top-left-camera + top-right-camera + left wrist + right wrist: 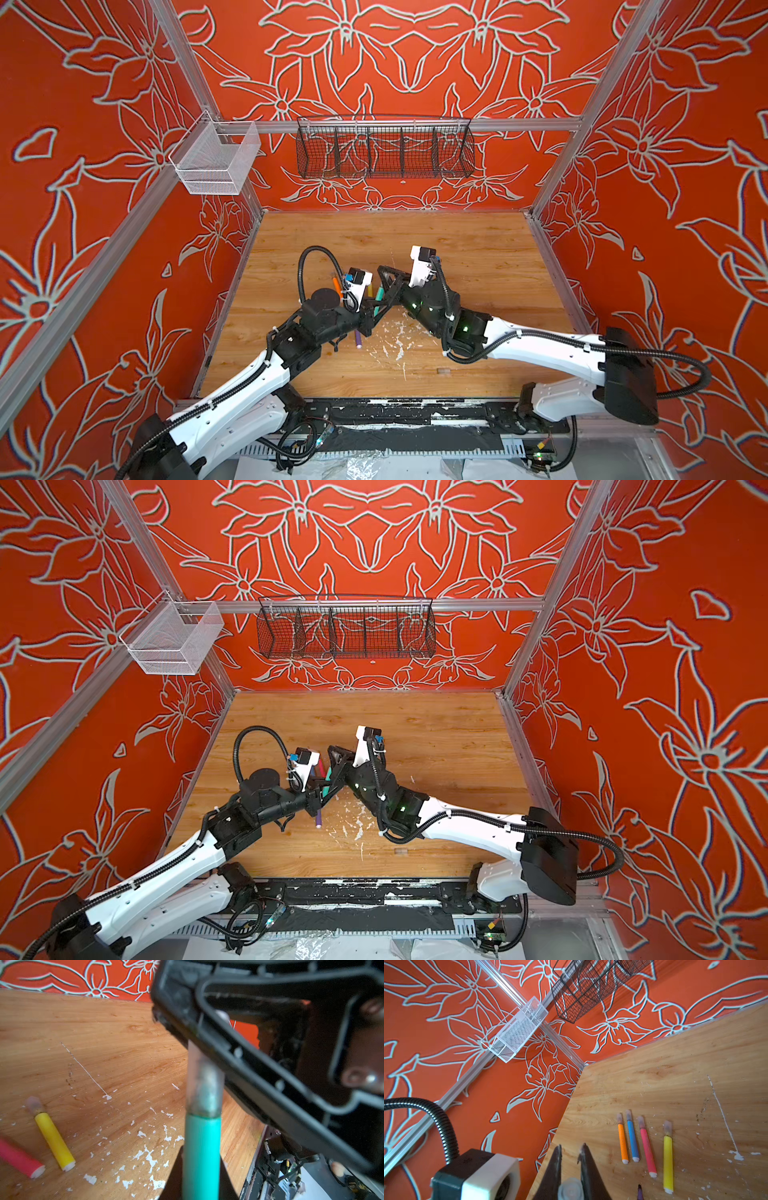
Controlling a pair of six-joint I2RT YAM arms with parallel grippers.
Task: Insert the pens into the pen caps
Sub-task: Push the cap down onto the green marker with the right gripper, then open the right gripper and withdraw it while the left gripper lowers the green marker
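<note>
My left gripper (pixel 200 1169) is shut on a green pen (pixel 201 1155), held above the table. The pen's tip sits inside a clear pen cap (pixel 204 1084). My right gripper (pixel 571 1147) is shut on that pen cap (pixel 571 1189), deep between its fingers (pixel 228 1049). In both top views the two grippers (pixel 370 321) (pixel 384 275) meet mid-table around the green pen (pixel 378 301) (pixel 328 780). Orange (pixel 623 1142), blue (pixel 633 1138), pink (pixel 647 1147) and yellow (pixel 667 1157) pens lie side by side, each with a clear cap on. A purple pen (pixel 358 340) lies uncapped beside the left gripper.
One loose clear cap (pixel 444 371) lies near the table's front. White flecks (pixel 399 336) are scattered on the wooden table (pixel 457 249). A black wire basket (pixel 384 149) hangs on the back rail and a white mesh basket (pixel 216 162) on the left rail.
</note>
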